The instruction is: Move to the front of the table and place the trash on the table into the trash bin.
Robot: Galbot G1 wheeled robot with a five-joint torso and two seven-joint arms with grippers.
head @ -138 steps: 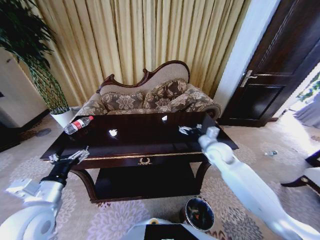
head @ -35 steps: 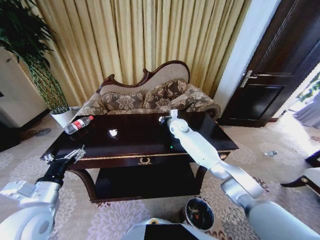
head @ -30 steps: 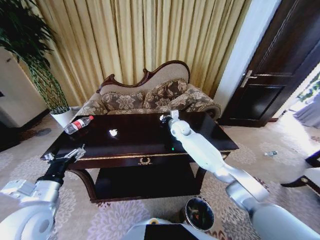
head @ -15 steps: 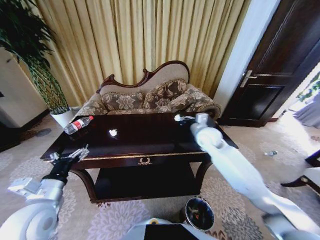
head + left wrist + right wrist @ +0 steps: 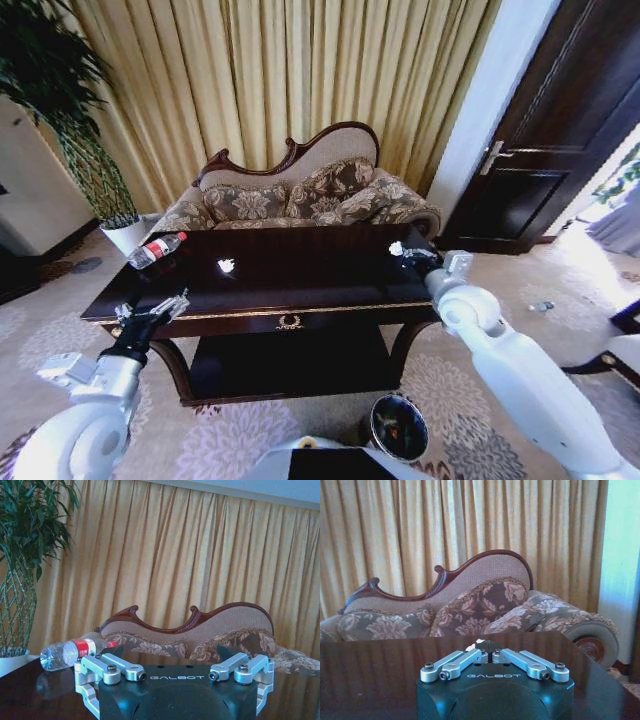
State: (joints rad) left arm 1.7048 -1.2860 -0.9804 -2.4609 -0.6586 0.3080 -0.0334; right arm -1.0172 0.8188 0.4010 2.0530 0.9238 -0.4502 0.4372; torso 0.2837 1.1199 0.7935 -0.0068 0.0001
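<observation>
A: Where does the right gripper [image 5: 404, 252] stand?

B: Over the table's [image 5: 290, 290] right end, near the back corner. In the right wrist view its jaws are clenched on a white scrap [image 5: 476, 643], pinched right at the tips.

A: And the left gripper [image 5: 150, 312]?

B: It hangs by the table's front left corner with its jaws released, wide apart, grasping nothing.

A: What trash lies on the table?

B: A bottle [image 5: 157, 249] on its side at the back left corner, and another white scrap [image 5: 227, 265] left of centre. Any smaller piece is too tiny to make out, so there may be more.

A: The bin [image 5: 398, 427]?

B: On the carpet in front of the table's right leg, well below and nearer the robot than the right gripper.

A: So how should this step go?

B: The pinch looks thin, so the arm should probably travel smoothly, clear the table's edge, and bring the jaws squarely above the bin's mouth before letting go. A light scrap can drift, so a low release seems wise.
</observation>
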